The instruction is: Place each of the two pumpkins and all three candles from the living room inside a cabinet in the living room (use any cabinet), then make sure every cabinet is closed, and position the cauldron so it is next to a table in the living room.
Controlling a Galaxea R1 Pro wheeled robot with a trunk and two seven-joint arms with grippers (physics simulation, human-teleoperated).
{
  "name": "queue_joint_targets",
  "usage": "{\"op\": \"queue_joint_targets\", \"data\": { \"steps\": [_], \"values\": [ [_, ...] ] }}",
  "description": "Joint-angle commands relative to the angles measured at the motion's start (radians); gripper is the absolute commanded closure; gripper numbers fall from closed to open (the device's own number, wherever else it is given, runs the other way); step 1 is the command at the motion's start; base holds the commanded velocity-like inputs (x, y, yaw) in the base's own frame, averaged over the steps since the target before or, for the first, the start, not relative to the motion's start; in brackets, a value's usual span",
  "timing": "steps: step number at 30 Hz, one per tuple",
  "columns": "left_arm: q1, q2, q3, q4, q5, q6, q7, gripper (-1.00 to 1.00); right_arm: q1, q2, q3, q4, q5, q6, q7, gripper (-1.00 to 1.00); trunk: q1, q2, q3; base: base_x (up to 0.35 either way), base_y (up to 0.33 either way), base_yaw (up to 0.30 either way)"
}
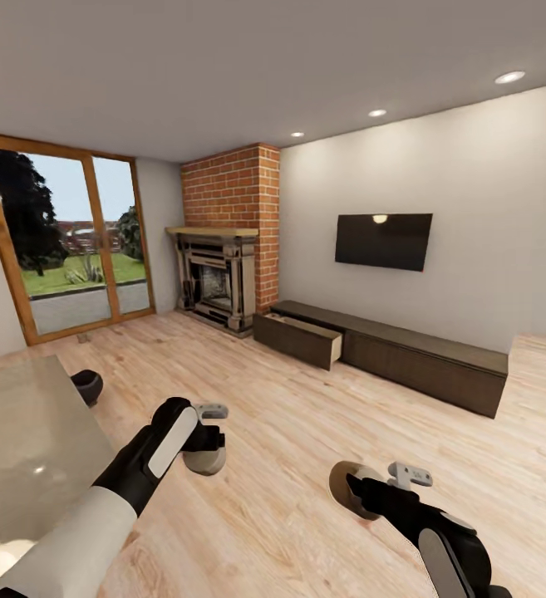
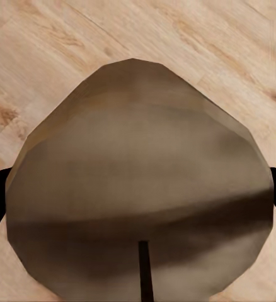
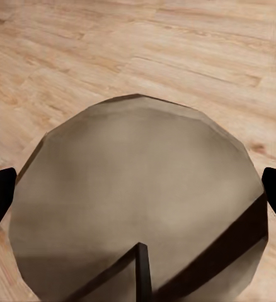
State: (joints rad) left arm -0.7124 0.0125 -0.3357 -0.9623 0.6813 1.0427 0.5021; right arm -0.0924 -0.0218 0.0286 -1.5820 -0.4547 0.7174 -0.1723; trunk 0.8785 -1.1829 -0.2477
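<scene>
Presently a candle (image 2: 138,189) is clamped in each gripper (image 1: 208,440); either could be dropped if bumped against the far cabinet's (image 1: 405,353) open drawer (image 1: 299,336).

floor (image 1: 306,432) is light wood planks with visible grain, slight sheen. table (image 1: 23,448) top looks like glossy grey glass. cabinet (image 1: 422,353) is dark brown matt wood. fireplace chimney (image 1: 231,187) is rough red brick. candles (image 2: 138,189) look matt beige, kinda waxy. cauldron (image 1: 87,385) is matt black.

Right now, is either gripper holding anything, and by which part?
Each holds a stubby beige candle by its sides: left gripper on one candle, right gripper on another candle.
</scene>
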Motion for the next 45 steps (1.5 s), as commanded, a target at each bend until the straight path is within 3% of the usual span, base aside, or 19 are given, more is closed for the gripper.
{"op": "queue_joint_targets", "data": {
  "steps": [1, 45],
  "values": [
    [-0.001, 0.001, -0.003, -0.001, 0.009, 0.001, 0.01, 1.0, -0.001, -0.001, 0.002, -0.001, -0.012, 0.002, -0.01, 1.0, 0.001, -0.001, 0.0, 0.33, -0.002, -0.268],
    [-0.001, 0.001, -0.003, -0.001, 0.009, 0.0, 0.009, 1.0, -0.001, 0.0, 0.002, -0.001, -0.012, 0.002, -0.009, 1.0, 0.001, -0.001, 0.012, 0.332, 0.0, -0.145]
  ]
}}
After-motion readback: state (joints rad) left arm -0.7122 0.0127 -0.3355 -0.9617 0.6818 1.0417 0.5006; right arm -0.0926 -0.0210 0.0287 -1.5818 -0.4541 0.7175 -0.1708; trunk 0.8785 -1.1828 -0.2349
